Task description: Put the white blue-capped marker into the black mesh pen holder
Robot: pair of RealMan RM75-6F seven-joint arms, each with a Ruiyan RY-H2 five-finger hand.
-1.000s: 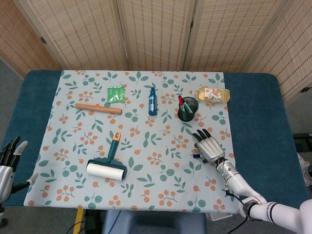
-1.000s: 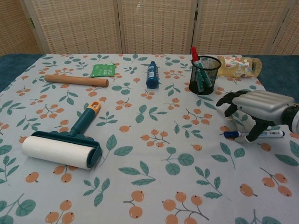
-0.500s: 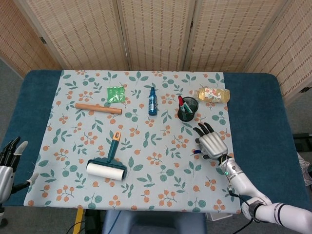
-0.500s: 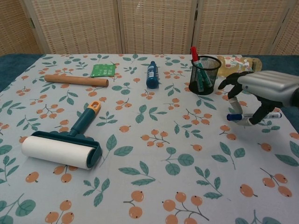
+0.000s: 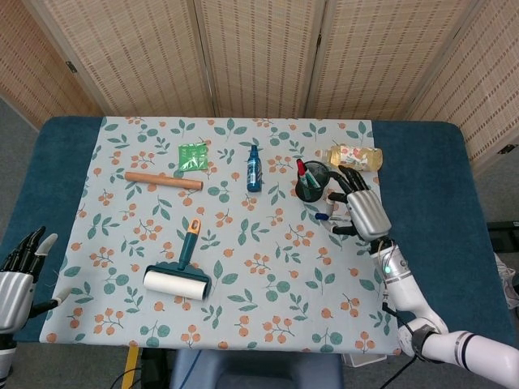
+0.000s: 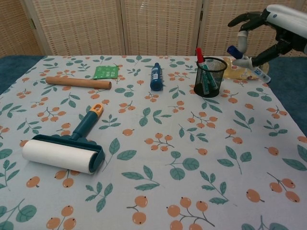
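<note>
My right hand [image 6: 268, 28] [image 5: 361, 209] is raised well above the table and pinches the white blue-capped marker [image 6: 247, 61] between thumb and a finger. The marker slants, blue cap up and to the left, just right of and above the black mesh pen holder [image 6: 210, 76] [image 5: 312, 181]. The holder stands upright with a red-capped marker and green pens in it. In the head view the marker's blue cap and part of its white body show beside the hand. My left hand [image 5: 20, 271] hangs open off the table's left front corner, holding nothing.
A bottle of yellow liquid [image 6: 242, 67] lies behind and to the right of the holder. A blue bottle [image 6: 156, 76], a green sachet [image 6: 105, 72] and a wooden rolling pin [image 6: 78, 83] lie along the back. A lint roller [image 6: 67, 151] sits front left on the floral cloth [image 6: 158, 167].
My right hand has lifted the marker off the cloth and carried it up and back, from beside the holder's near right to a point above and right of its rim. The left hand barely moved.
</note>
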